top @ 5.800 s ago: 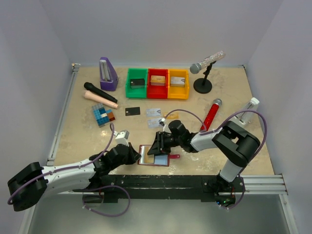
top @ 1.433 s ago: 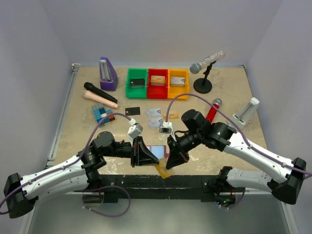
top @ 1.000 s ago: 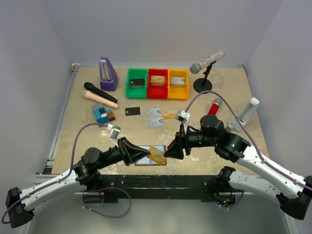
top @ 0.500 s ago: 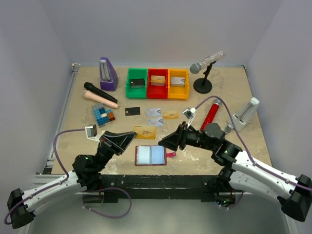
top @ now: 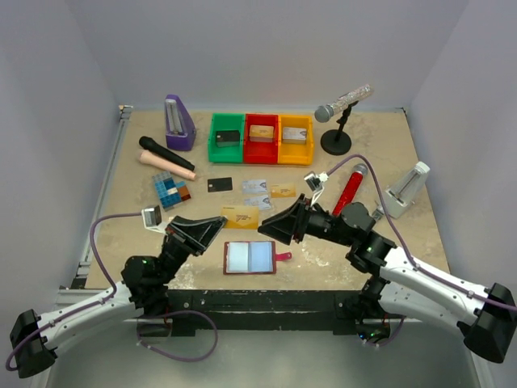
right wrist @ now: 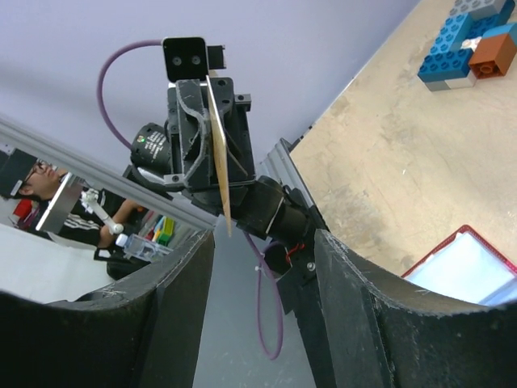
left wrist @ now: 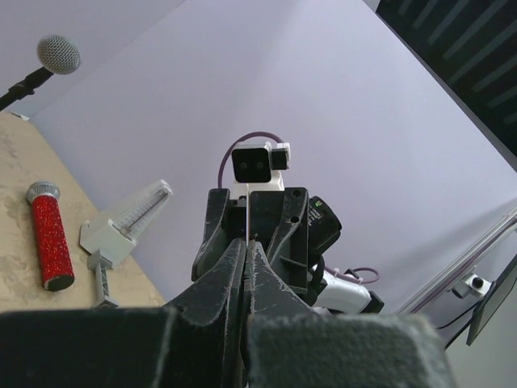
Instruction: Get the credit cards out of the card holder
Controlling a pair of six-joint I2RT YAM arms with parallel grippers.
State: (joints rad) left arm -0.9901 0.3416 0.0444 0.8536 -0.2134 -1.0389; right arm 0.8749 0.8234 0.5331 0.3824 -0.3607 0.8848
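Observation:
The dark-red card holder [top: 252,257] lies open on the table, its pale bluish pockets up; a corner of it shows in the right wrist view [right wrist: 471,267]. My left gripper [top: 220,223] is shut on a gold-orange credit card [top: 241,217] and holds it above the table. The card shows edge-on in both wrist views [left wrist: 245,212] [right wrist: 218,153]. My right gripper [top: 267,230] is open and empty, facing the card a little to its right. One black card [top: 220,184], two silvery cards [top: 254,186] [top: 258,201] and a gold card [top: 283,191] lie beyond.
A red microphone [top: 349,190] lies beyond my right arm and a white stand [top: 406,184] farther right. Green, red and yellow bins [top: 261,137] stand at the back. Coloured blocks [top: 171,191], a black microphone [top: 166,155] and a purple metronome [top: 178,123] are at the left.
The holder lay open on the table with both grippers down at it. The gold-orange card came out and stayed in my left gripper. My right gripper opened and drew back slightly.

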